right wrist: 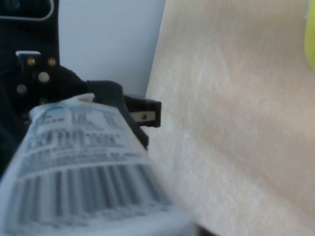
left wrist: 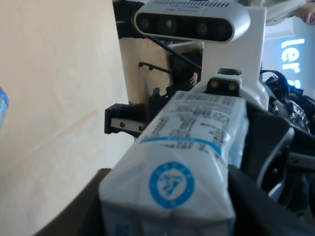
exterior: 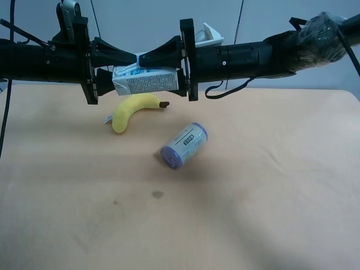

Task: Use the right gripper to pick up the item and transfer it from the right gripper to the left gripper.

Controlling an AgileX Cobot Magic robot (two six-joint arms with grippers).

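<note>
Pictured mid-handover: milk carton point(exterior: 143, 81) aloft over table point(exterior: 270, 185), banana point(exterior: 132, 107) lying below, pinched by right gripper point(exterior: 166, 70), gabled end between jaws of left gripper point(exterior: 119, 70), firmness there impossible to tell. Best to close left squarely on flat sides first, then ease right open only once secure.

the carton point(right wrist: 83, 162) is blurred and edge-cropped in the right wrist view.
</note>
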